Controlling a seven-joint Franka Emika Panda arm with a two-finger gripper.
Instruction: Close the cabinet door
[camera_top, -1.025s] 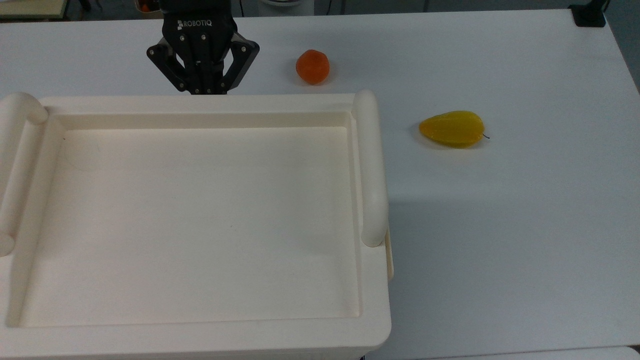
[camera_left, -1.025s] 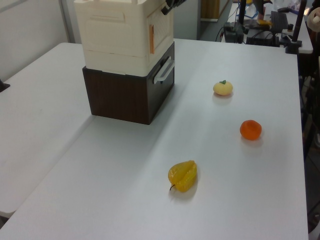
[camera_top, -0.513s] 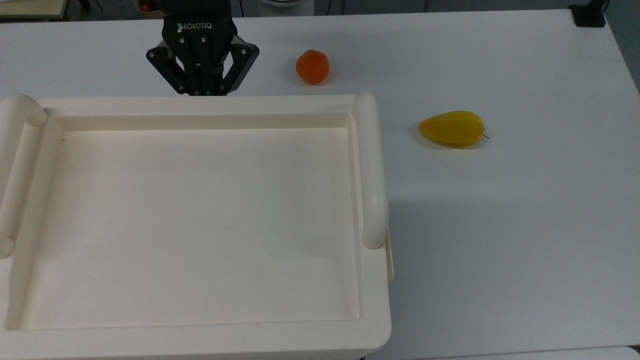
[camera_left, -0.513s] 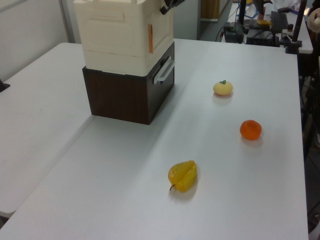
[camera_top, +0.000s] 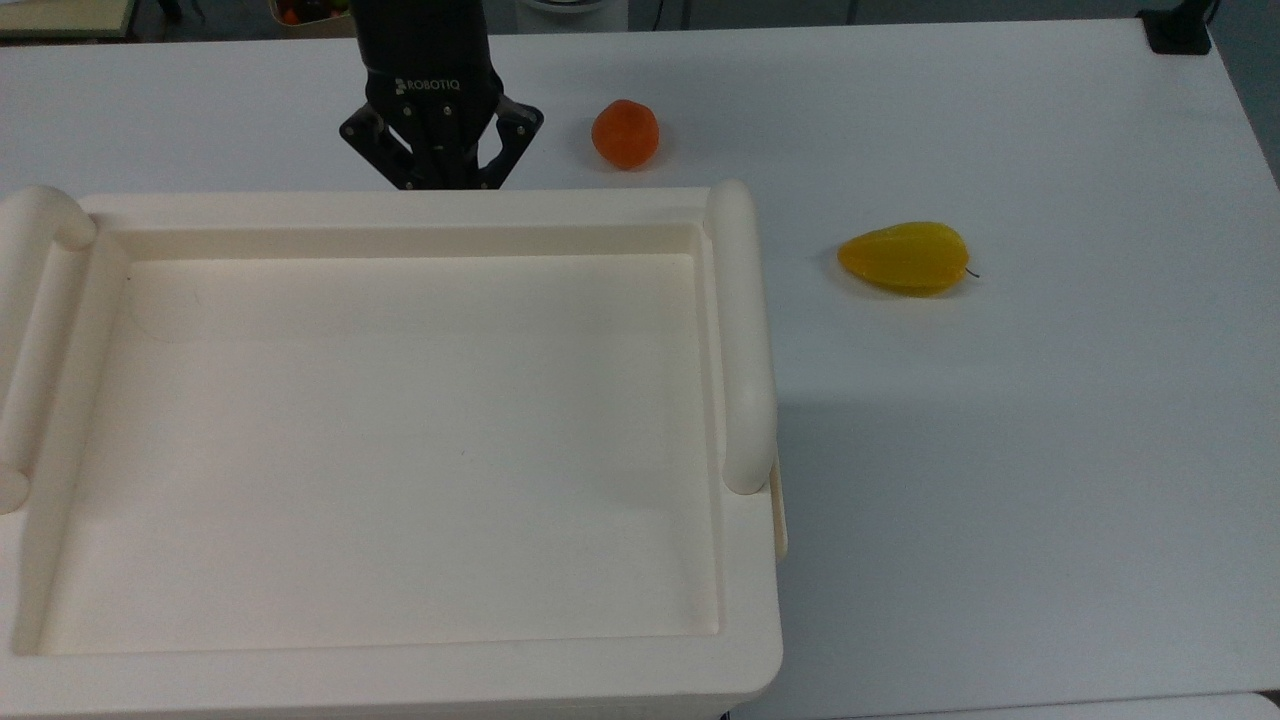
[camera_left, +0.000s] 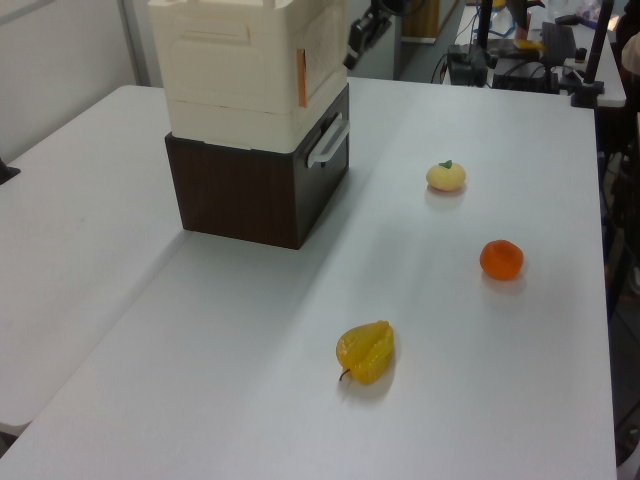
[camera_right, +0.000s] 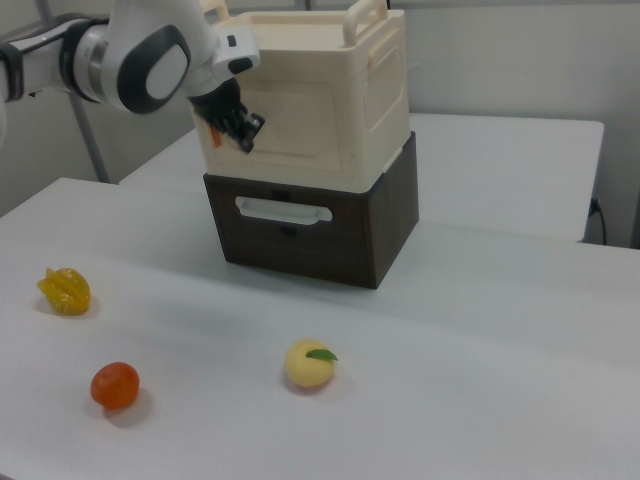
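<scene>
Yellow fruit (camera_right: 64, 290): far on the right view's left, lying on the white surface (camera_right: 500, 350), at about 8 o'clock from the claw and well apart from it.
Orange fruit (camera_right: 115, 386): at 5 o'clock from the yellow fruit, near it but apart.
Claw (camera_right: 246, 132): black, hanging just beside the door's 9 o'clock edge; it is clenched, holding nothing.
Cabinet door (camera_right: 295, 120): the panelled front face, at 3 o'clock from the claw, lying flush with the body.
Cabinet (camera_right: 385, 90): cream, sitting on a dark brown drawer box (camera_right: 390, 225).
Pale fruit (camera_right: 310, 365): green-leafed, at 6 o'clock from the box, apart from it.
</scene>
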